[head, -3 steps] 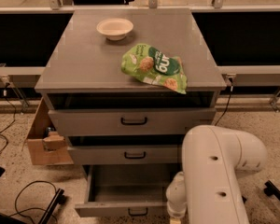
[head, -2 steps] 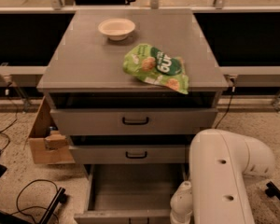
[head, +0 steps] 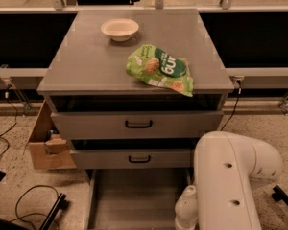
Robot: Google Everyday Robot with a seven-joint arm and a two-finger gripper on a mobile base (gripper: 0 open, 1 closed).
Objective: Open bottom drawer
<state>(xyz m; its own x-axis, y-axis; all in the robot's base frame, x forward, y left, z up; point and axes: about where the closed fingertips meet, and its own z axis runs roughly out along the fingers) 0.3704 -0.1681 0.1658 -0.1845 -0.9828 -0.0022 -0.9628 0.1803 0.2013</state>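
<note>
Hand + bottom drawer (head: 139, 195) front off-frame

Dim amber light, deep shadow under cabinet top (head: 96, 56); end effector beyond bottom edge

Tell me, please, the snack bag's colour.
The snack bag is green, camera view; the gripper is out of frame.

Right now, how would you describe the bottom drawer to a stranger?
Find the grey cabinet holding a cream bowl and green snack bag. Lowest of three, the bottom drawer alone is pulled far out, showing its grey inside. The pincer, beyond the white arm, is out of view.
</note>
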